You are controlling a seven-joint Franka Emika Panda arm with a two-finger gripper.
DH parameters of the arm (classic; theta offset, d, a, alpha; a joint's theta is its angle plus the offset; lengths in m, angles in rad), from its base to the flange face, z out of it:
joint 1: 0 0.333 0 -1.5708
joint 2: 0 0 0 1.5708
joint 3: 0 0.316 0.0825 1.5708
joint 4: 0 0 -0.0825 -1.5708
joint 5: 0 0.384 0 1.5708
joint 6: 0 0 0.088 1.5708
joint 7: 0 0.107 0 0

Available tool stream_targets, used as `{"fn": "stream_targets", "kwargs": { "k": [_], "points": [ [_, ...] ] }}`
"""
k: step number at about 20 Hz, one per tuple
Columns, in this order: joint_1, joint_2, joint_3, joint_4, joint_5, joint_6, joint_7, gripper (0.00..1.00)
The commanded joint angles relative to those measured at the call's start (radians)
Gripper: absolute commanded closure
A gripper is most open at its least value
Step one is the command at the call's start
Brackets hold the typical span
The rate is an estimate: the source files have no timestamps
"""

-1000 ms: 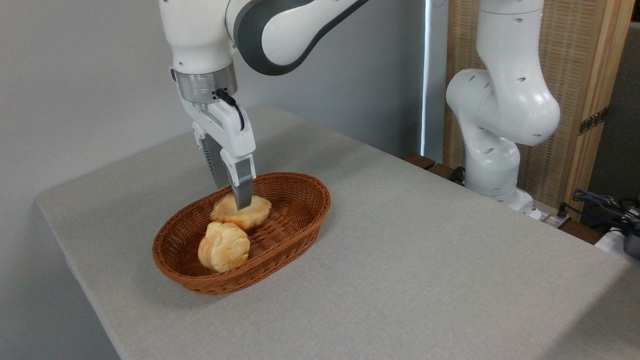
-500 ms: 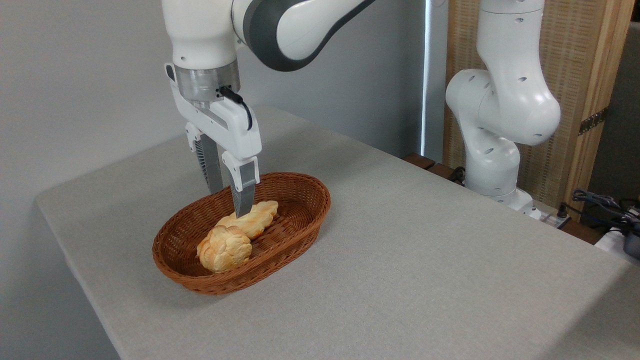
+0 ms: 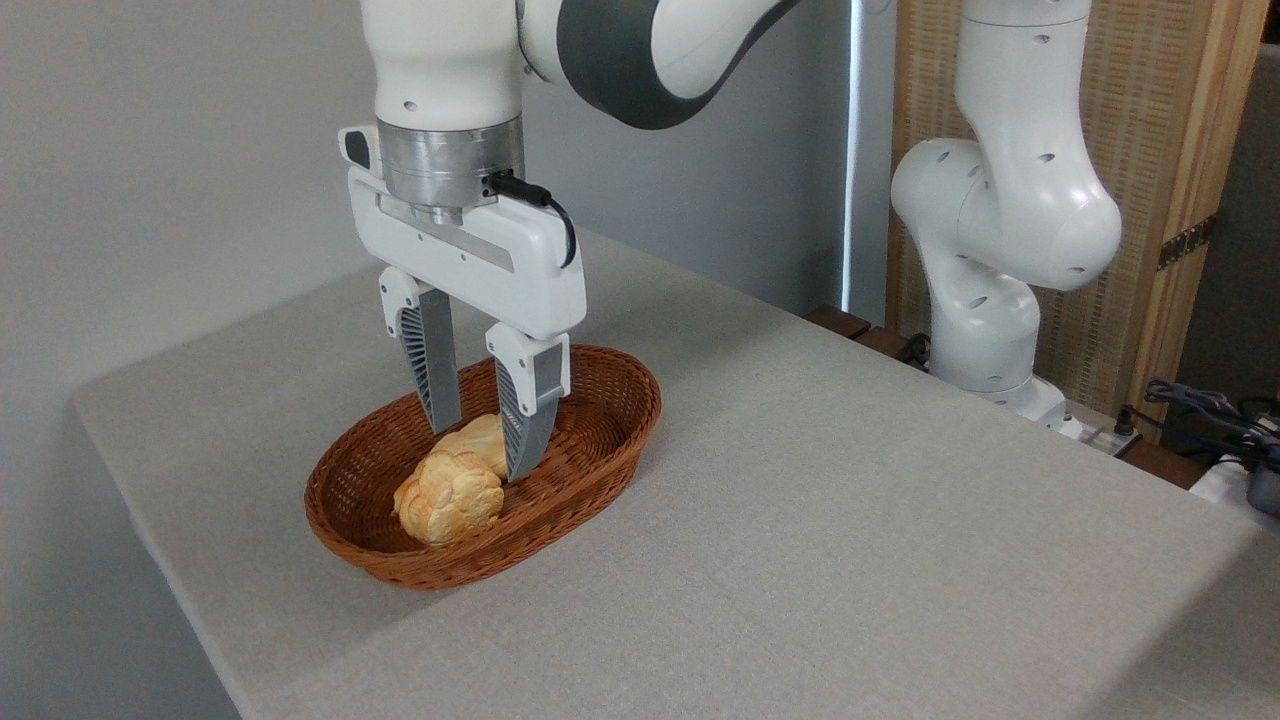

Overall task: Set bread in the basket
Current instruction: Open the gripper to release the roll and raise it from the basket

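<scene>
Bread [image 3: 478, 440], golden-tan, in basket [image 3: 600, 455]

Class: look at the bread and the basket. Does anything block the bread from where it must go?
Nothing visible does. The bread already lies inside the basket, behind a round bun, with the open pincer raised above it.

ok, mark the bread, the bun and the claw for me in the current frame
bread [image 3: 478, 437], fixed camera, the tan patch showing between the fingers.
bun [image 3: 449, 497], fixed camera, middle of its lumpy top.
claw [image 3: 483, 441], fixed camera, midway between the two fingertips, above the basket [image 3: 610, 440].
</scene>
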Motion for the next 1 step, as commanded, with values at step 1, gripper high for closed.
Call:
{"fn": "stream_targets", "kwargs": {
  "k": [1],
  "points": [
    [-0.011,-0.009,0.006,0.000,0.024,-0.001,0.004,0.00]
  ]
}}
